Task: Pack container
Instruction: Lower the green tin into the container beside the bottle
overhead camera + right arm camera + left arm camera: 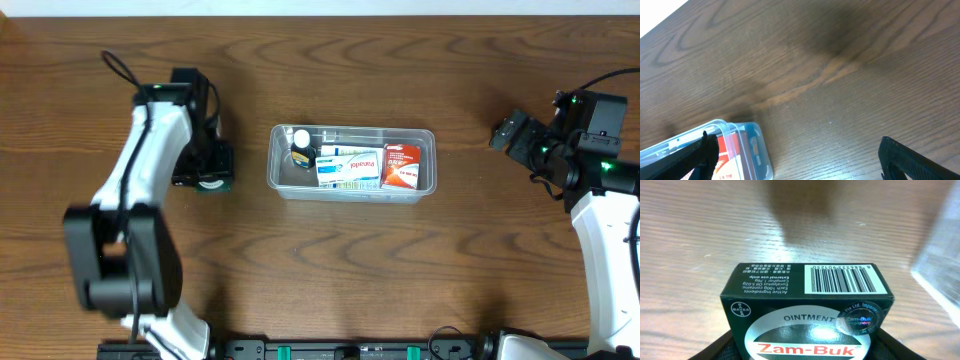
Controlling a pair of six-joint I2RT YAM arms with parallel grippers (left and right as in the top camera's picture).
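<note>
The left gripper (207, 168) pinches a dark green ointment box (807, 315) just beside the left short end of the container (350, 130). The container sits mid-counter (330, 270), long axis left to right, holding 1 bottle (300, 146) and 3 boxes. Its free room seems to be at the left end, nearest this arm. The right gripper (795, 155) hangs spread over bare wood beyond the other end.

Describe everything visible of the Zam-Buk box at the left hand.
The Zam-Buk box is a closed, dark green cardboard carton with a pale round panel, red Zam-Buk lettering, the word OINTMENT, a Bayer logo, a holographic sticker, and a barcode with small print on its end face. It sits between the fingers of the left hand, outside the clear container. It is held clear of the table.
</note>
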